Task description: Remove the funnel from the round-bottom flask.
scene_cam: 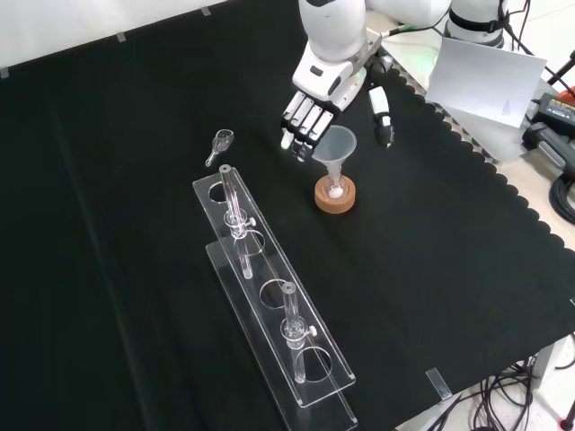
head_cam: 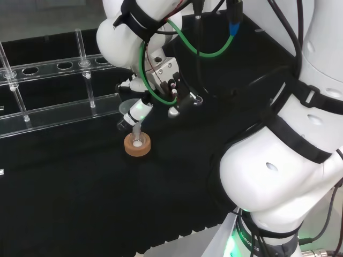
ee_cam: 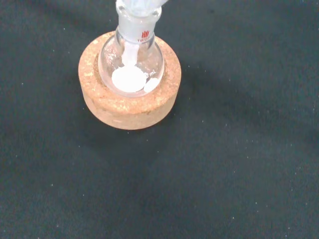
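Robot hand hovers just above the funnel, fingers straight and relaxed, thumb spread wide; funnel sits in the round-bottom flask on its cork ring

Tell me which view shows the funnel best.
Front view: the funnel shows whole, cone and stem in the flask, with the hand right behind it. Head view: the hand partly covers the cone. Wrist view: just the funnel's blurred base at the flask neck.
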Controlling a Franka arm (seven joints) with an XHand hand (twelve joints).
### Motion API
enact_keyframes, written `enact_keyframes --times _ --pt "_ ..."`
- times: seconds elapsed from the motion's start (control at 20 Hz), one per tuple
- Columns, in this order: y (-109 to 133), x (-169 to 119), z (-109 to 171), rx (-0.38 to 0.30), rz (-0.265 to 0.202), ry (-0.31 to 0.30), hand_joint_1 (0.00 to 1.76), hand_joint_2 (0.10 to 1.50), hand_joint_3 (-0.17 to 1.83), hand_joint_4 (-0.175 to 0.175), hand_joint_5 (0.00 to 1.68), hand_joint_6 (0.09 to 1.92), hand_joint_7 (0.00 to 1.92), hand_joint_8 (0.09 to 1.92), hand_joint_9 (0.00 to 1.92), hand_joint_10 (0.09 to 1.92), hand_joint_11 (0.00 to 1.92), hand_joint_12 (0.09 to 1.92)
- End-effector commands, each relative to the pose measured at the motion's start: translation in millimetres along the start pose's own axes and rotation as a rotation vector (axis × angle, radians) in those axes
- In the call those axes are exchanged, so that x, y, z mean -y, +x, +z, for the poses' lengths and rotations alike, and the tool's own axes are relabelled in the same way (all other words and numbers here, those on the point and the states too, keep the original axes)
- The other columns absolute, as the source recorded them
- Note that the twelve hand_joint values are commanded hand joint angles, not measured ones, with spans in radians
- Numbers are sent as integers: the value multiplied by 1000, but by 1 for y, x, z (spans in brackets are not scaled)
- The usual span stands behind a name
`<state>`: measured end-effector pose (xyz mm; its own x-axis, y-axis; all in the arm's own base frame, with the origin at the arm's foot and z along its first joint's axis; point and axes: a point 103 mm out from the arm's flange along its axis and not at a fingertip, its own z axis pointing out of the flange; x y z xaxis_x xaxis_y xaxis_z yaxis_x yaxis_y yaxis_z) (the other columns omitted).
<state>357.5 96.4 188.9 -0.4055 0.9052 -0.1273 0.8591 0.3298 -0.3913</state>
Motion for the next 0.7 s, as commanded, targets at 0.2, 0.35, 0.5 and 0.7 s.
enact_keyframes --times 0.2,0.35,0.5,0.7 --pt "1 -2 6 12 3 22 234 683 5 -37 97 87 76 613 0 390 0 1279" --pt "1 -4 6 7 5 20 239 686 7 -37 101 87 84 617 0 390 0 1276" --pt "0 -5 5 1 4 18 243 689 7 -33 132 87 123 629 0 418 0 1273" --pt "5 -9 3 15 9 20 247 692 7 -31 156 87 180 630 0 482 0 1276"
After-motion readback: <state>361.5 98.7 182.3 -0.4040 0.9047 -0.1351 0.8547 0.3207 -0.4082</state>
